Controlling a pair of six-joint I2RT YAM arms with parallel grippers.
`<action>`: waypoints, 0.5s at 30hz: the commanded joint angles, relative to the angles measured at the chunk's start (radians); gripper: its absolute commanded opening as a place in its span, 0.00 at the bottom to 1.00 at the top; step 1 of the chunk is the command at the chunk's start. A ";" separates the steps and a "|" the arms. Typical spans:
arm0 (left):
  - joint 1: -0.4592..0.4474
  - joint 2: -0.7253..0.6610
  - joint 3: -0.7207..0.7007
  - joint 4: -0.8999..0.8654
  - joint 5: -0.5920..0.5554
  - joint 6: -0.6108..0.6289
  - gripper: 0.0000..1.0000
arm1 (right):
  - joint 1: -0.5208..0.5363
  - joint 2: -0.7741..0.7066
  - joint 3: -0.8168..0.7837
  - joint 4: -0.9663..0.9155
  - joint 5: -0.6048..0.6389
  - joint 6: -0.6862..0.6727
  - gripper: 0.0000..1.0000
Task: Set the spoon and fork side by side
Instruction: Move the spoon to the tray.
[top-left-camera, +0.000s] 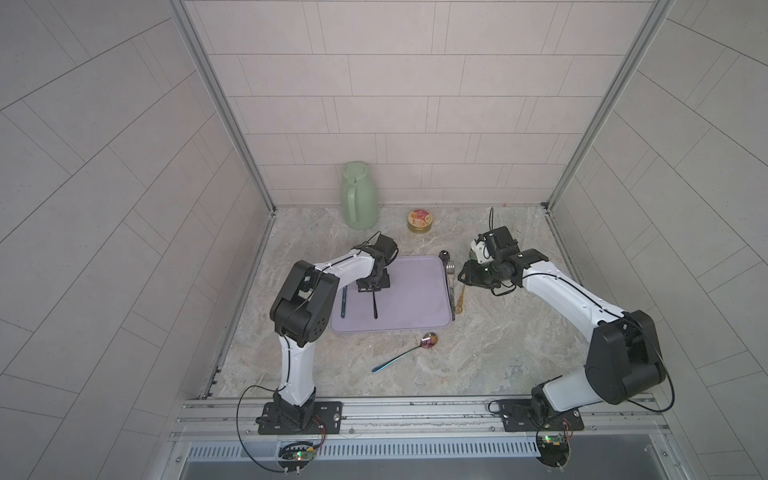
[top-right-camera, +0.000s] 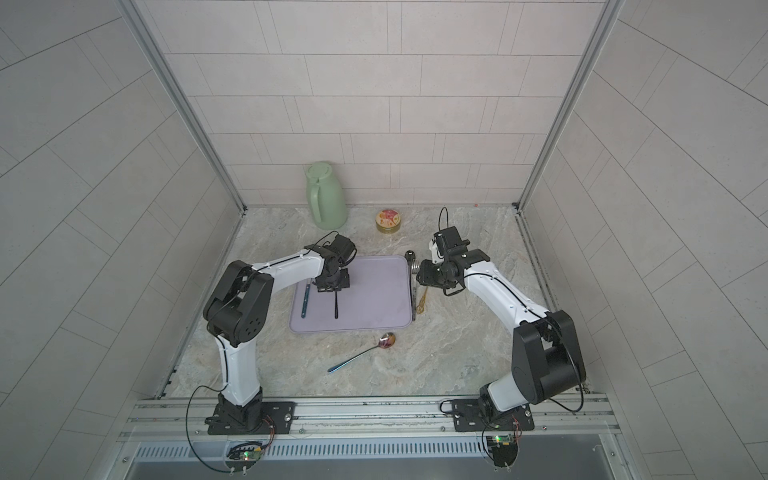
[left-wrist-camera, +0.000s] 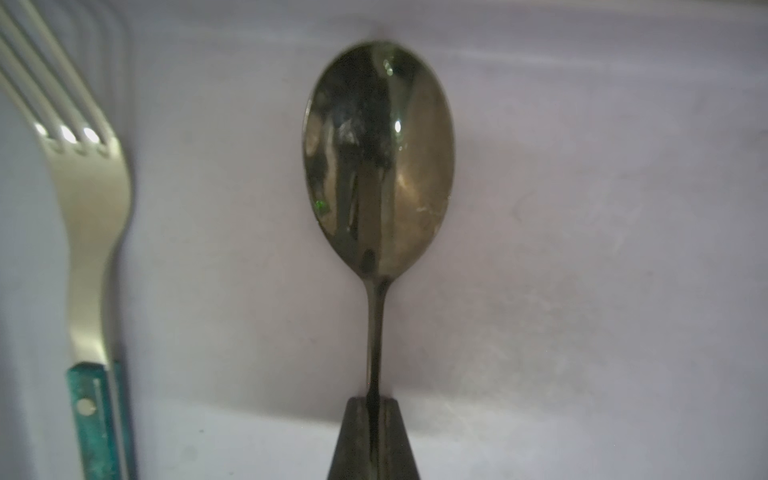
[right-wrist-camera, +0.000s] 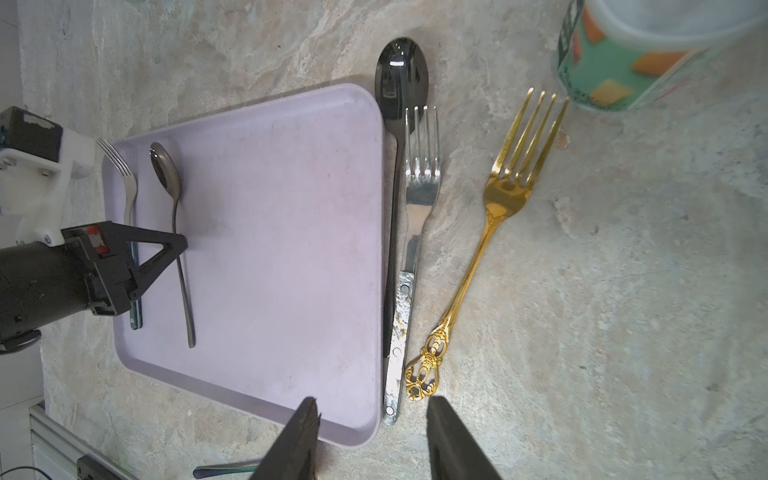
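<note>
A dark metal spoon (left-wrist-camera: 378, 158) lies on the lilac tray (top-left-camera: 415, 291), bowl toward the back wall. My left gripper (left-wrist-camera: 374, 415) is shut on the spoon's thin handle, just behind the bowl. Close beside it on the tray lies a silver fork (left-wrist-camera: 89, 232) with a teal handle, pointing the same way. Both top views show the spoon handle (top-left-camera: 375, 307) and the fork handle (top-right-camera: 305, 301) sticking out from under the left gripper (top-left-camera: 374, 289). My right gripper (right-wrist-camera: 372, 405) hangs open over the table by the tray's right edge, with nothing between its fingers.
Along the tray's right edge lie a black spoon (right-wrist-camera: 401, 70), a silver fork (right-wrist-camera: 419, 195) and a gold fork (right-wrist-camera: 511, 187). An iridescent spoon (top-left-camera: 415, 349) lies in front of the tray. A green jug (top-left-camera: 359, 195), a round tin (top-left-camera: 420, 220) and a printed cup (right-wrist-camera: 644, 54) stand behind.
</note>
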 joint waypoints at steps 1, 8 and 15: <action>0.038 0.015 -0.025 -0.083 0.010 0.066 0.00 | -0.012 -0.005 -0.006 0.002 0.007 -0.009 0.46; 0.058 0.023 -0.013 -0.112 -0.067 0.169 0.00 | -0.025 -0.016 -0.022 0.021 -0.002 0.000 0.46; 0.071 0.041 0.007 -0.113 -0.055 0.194 0.00 | -0.025 -0.021 -0.023 0.011 0.014 -0.001 0.47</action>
